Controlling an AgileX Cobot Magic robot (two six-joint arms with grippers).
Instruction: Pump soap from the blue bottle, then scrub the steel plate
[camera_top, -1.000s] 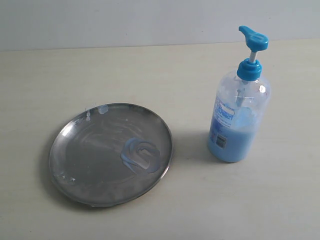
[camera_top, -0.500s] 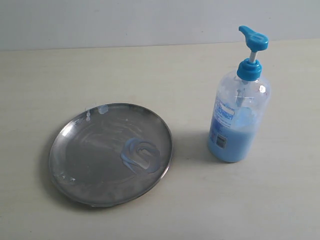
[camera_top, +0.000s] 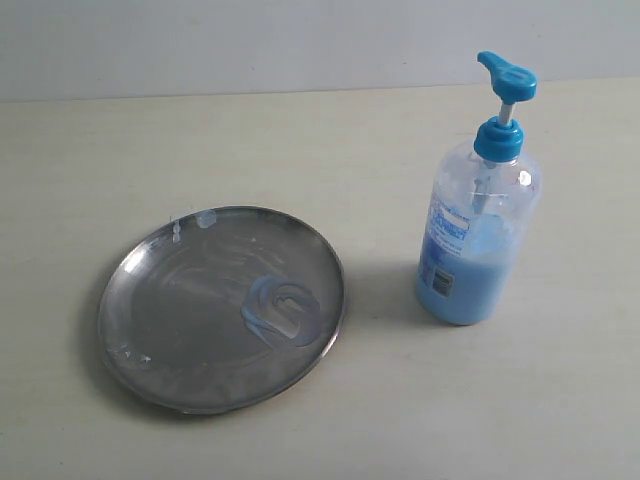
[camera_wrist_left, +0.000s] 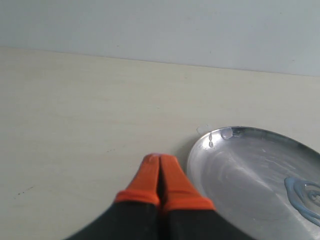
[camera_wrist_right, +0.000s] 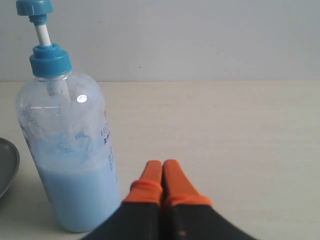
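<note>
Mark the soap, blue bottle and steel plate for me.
soap (camera_top: 270, 320), exterior view, on the smeared swirl.
blue bottle (camera_top: 468, 290), exterior view, liquid-filled lower body.
steel plate (camera_top: 160, 310), exterior view, bare floor left of the swirl.

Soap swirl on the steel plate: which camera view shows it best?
The exterior view: the whole soap swirl lies in sight on the steel plate. The left wrist view cuts it off at the picture's edge; the right wrist view shows only a sliver of the plate's rim, no swirl.
</note>
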